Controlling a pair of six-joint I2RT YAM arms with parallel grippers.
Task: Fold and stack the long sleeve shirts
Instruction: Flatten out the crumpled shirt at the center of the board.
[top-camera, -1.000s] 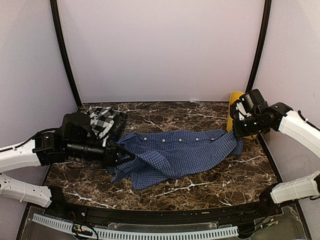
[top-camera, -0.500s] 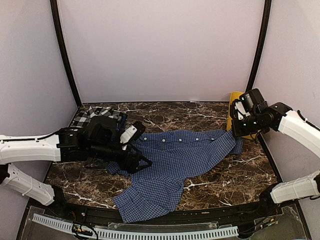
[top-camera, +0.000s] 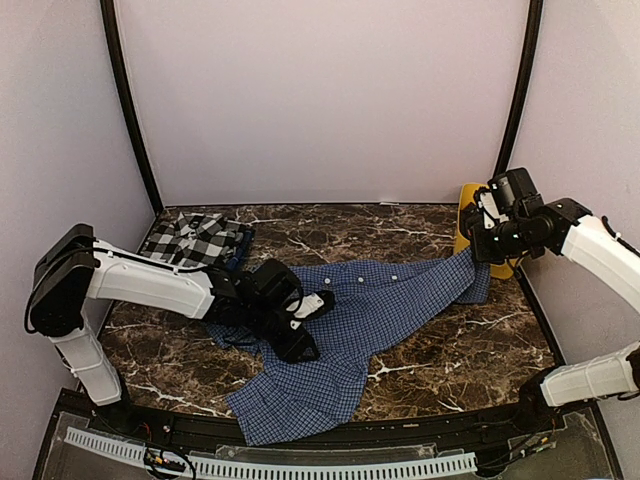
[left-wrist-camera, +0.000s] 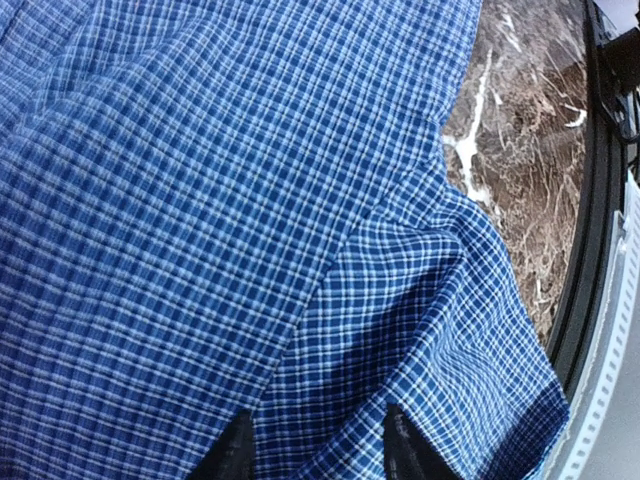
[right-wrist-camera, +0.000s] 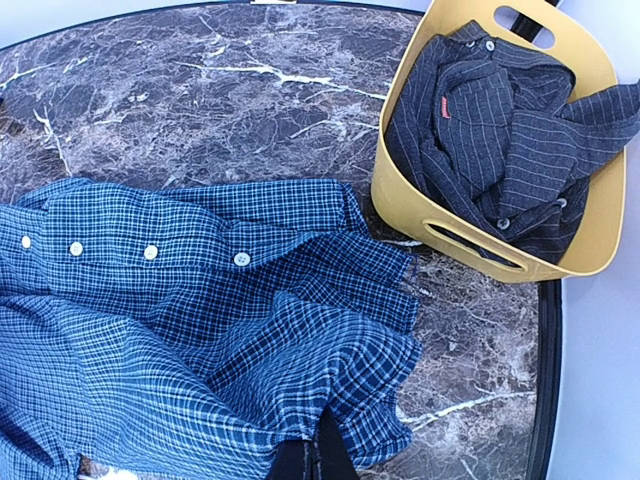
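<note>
Since your right gripper (right-wrist-camera: 312, 458) is pinched shut on a corner of the blue shirt (top-camera: 385, 300), that end hangs lifted. Your left gripper (left-wrist-camera: 318, 450) sits half open, with the cloth flat just under its tips, likely ready to pinch it.

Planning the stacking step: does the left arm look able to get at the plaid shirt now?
Probably yes: the plaid shirt lies uncovered in the far-left corner, close beside the left arm, with nothing lying between them.
</note>
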